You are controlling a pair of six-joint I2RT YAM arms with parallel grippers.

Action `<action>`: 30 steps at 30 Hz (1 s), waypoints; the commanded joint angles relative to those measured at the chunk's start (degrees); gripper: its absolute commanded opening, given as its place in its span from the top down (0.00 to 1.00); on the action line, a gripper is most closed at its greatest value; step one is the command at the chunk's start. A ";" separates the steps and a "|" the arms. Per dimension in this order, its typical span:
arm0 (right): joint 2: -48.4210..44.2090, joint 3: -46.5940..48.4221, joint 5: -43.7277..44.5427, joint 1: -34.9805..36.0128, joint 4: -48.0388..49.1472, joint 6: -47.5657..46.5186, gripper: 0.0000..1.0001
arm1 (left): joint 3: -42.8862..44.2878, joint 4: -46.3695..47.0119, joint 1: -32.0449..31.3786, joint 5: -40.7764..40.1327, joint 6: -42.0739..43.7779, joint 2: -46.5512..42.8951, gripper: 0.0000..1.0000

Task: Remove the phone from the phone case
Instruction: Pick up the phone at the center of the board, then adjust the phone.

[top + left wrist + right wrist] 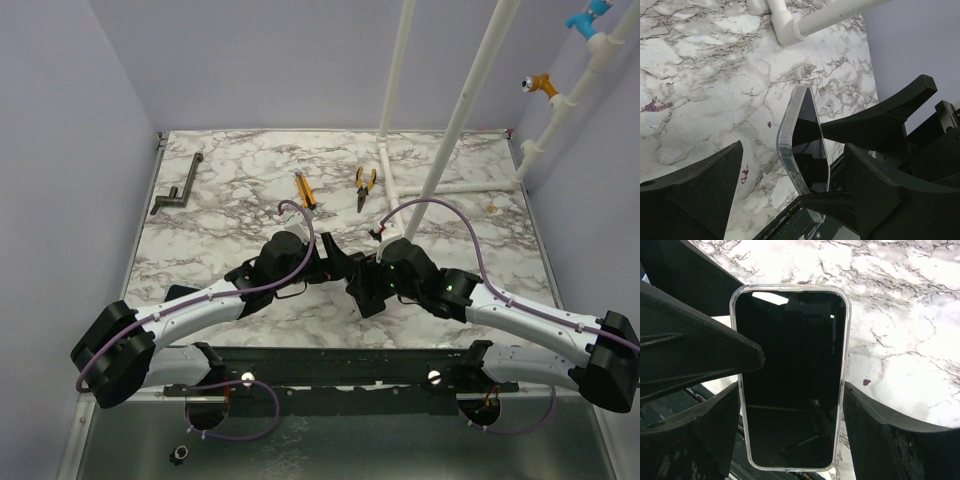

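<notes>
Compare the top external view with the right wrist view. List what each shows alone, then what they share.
Top external only: yellow-handled pliers, a yellow-and-black hand tool, a dark metal crank and white plastic pipes. Right wrist only: no further object. Both: the black-screened phone in its clear plastic case, clamped edge to edge by the right hand; the marble-patterned tabletop, the right hand and the open left hand.

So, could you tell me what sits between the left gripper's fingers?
The phone in its clear case, edge-on, held by the right gripper; the left wrist view shows it.
</notes>
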 commanded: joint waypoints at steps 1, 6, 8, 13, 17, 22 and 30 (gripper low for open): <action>-2.23 -0.28 -0.75 0.65 3.95 -0.90 0.99 | 1.66 3.42 0.32 3.06 0.20 0.64 0.19; -3.22 -1.05 -1.40 0.92 5.06 -1.18 0.99 | 2.21 5.07 0.34 4.29 0.20 2.73 0.31; -3.02 -1.05 -1.19 0.98 5.17 -1.26 1.00 | 2.60 6.03 0.43 5.30 0.22 3.67 0.40; -3.13 -1.23 -0.89 1.29 5.28 -1.42 0.99 | 3.26 8.11 0.42 7.14 -0.43 5.76 0.53; -3.67 -1.63 -0.66 1.46 5.17 -1.18 1.00 | 3.15 10.00 0.48 7.81 -1.49 6.45 0.55; -4.36 -2.01 -0.39 1.61 5.34 -1.15 1.00 | 3.34 11.55 0.69 8.96 -2.11 7.37 0.56; -5.23 -2.53 0.32 1.72 5.28 -1.08 0.99 | 2.92 12.86 0.73 10.90 -2.92 8.56 0.71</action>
